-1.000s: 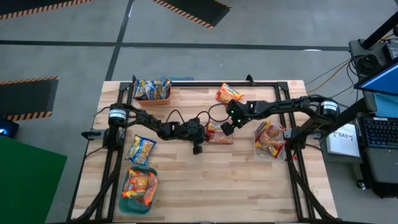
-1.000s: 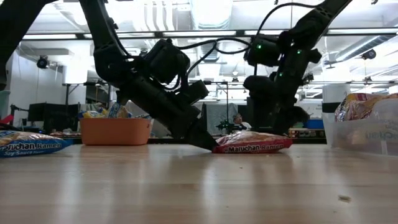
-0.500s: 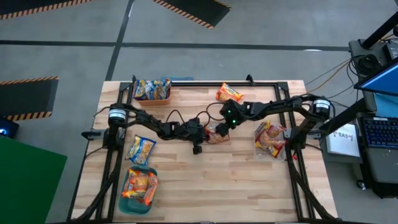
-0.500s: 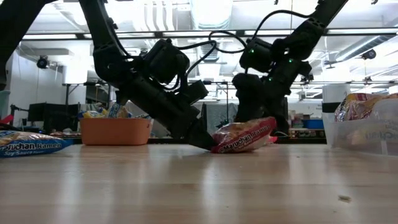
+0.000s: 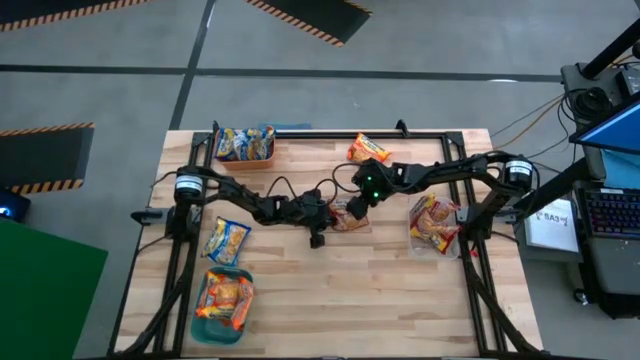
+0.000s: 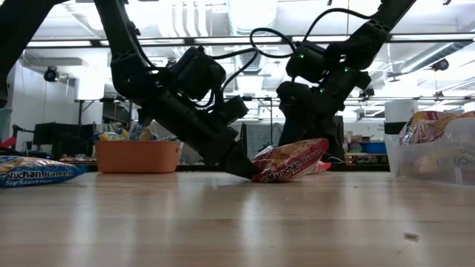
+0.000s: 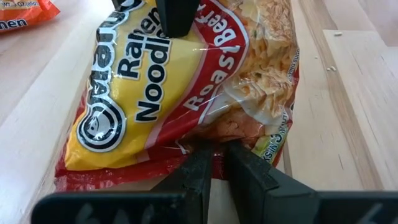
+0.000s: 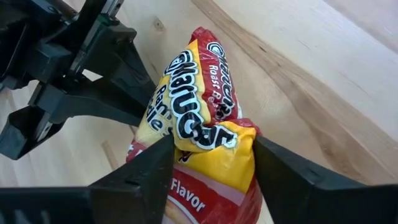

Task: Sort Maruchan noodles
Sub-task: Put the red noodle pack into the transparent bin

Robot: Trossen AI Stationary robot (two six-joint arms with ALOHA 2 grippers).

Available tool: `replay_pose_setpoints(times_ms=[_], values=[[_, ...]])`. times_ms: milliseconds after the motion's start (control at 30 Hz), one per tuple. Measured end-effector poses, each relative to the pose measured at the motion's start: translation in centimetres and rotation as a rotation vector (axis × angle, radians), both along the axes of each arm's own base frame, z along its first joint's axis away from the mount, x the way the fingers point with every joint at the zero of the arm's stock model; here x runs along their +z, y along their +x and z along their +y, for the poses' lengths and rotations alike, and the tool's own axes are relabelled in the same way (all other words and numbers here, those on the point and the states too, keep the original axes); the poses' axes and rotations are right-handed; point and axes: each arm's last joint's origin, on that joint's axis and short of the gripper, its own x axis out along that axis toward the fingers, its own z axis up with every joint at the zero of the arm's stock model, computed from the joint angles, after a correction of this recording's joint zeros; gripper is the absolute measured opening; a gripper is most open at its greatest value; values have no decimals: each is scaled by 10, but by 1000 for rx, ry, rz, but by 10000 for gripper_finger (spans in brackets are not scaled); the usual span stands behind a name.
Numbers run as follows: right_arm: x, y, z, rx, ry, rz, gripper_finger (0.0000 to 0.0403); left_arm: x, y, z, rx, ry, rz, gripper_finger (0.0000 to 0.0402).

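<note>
A red-and-yellow Maruchan noodle packet [image 5: 352, 221] lies at the table's middle, tilted in the low view [image 6: 291, 159] with its right end raised. My left gripper [image 7: 216, 163] reaches in from the left and is shut at the packet's left edge. My right gripper [image 8: 208, 155] comes from the right and is closing across the packet's other end, which buckles up between the fingers. A blue packet [image 5: 227, 240] lies flat at the left and an orange one [image 5: 368, 150] at the far edge. My left gripper pinches the packet's red sealed edge [image 7: 186, 151] at its left end with the free ends of its fingers, slanting down from the table's left. That end stays on the table [image 6: 256, 176]. My right gripper pinches the packet between its two fingers [image 8: 149, 169], one on each long side [image 8: 181, 144], near the right end. The fingers slant down from the right. The wrapper bulges up between them, and this end is raised off the table.
An orange bin [image 5: 245, 146] with blue packets stands at the far left. A teal bin [image 5: 224, 302] with orange packets is at the near left. A clear bin [image 5: 436, 224] with red packets is at the right. Bare wood lies toward the near edge.
My right gripper has gone toward the table's left over the packet, tipped further down, and partly closed on it. The packet, flat before, is now buckled and tilted. Its right end is raised, and its left end has stayed at my left gripper.
</note>
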Motion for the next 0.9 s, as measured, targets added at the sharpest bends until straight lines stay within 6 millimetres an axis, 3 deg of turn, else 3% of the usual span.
replay_pose_setpoints(times_ms=[600,767,900], values=[[2,0,0,7,8,-12,34,1,0,0,-3,5,-13,35],[5,-1,1,25,1,-22,12,9,-4,0,-13,19,-11,35],[12,-3,2,39,-17,-40,11,27,-11,-1,-19,32,-40,35]])
